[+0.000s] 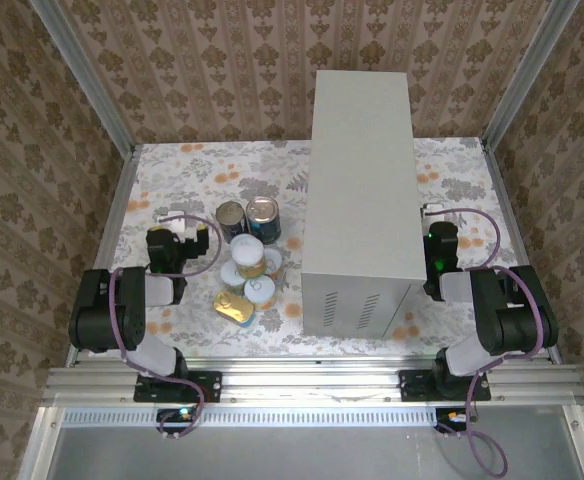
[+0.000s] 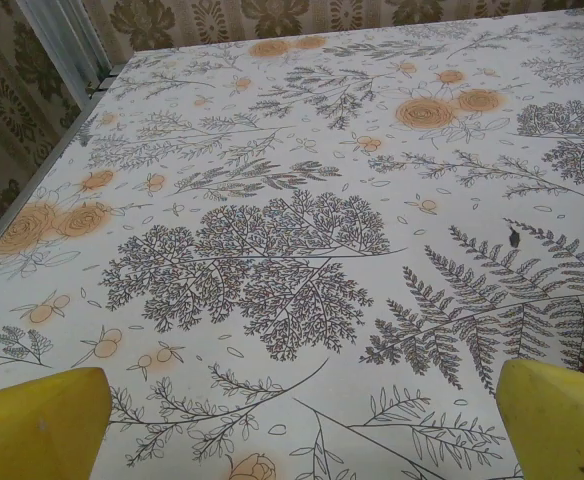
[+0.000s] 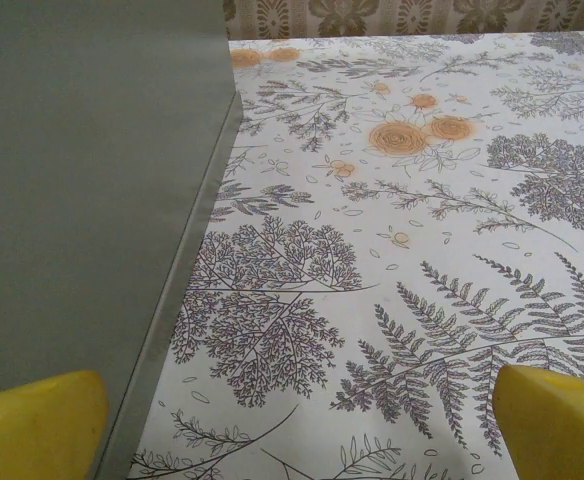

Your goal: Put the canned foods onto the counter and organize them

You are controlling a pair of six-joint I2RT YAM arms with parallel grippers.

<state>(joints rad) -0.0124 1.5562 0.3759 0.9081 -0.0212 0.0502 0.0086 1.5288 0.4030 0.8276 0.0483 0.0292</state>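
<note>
The canned foods (image 1: 247,262) sit bunched together on the flowered table (image 1: 172,175), a little left of its middle and closer to the near edge than the far one. At the back of the bunch stand the two taller cans (image 1: 262,210), side by side with silver tops. In front of them are four shorter cans (image 1: 249,258) with white lids, packed close, and nearest the near edge lies the flat oblong tin (image 1: 234,307). Just to their right rises the counter (image 1: 362,180), a tall pale grey box with vent slots on its front, running from close to the near edge back toward the far edge. The left hand (image 2: 294,430) hovers near the cans on their left, released, its yellow fingers (image 2: 32,425) spread wide over the leaf pattern. The right hand (image 3: 297,428) hangs close along the counter's right side, also released, one yellow finger (image 3: 557,420) over the table and the other by the grey wall.
</note>
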